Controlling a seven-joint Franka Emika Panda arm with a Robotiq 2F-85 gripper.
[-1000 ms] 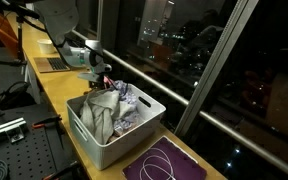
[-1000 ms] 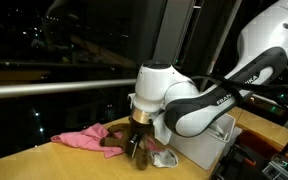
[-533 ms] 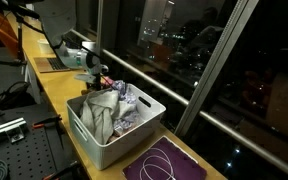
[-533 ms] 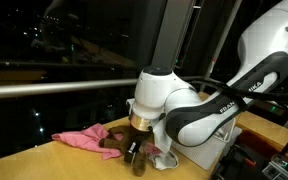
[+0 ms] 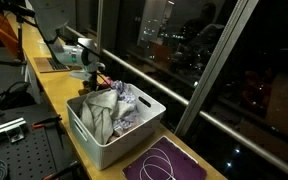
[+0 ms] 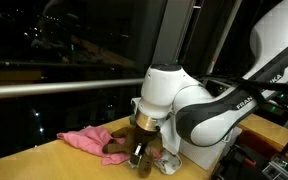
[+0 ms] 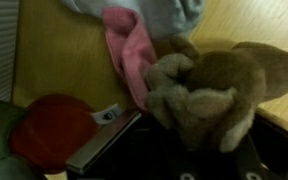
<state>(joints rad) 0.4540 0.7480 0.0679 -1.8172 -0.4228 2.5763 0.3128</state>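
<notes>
Fingers of our gripper [image 6: 139, 157] stand narrow, pinched on the brown plush toy [image 7: 209, 85] (the wrist view shows it bunched between them). We see the toy on the wooden table [image 6: 24, 160], touching the pink cloth [image 6: 84, 138], just beside the white bin [image 5: 84, 135].

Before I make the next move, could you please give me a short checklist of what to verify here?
1. Gripper down at the brown plush toy: ok.
2. Firm grip on the toy: cannot tell.
3. Pink cloth apart from the toy: not ok, they touch.
4. Toy off the table: not ok, it lies there.
5. White bin upright nearby: ok.
</notes>
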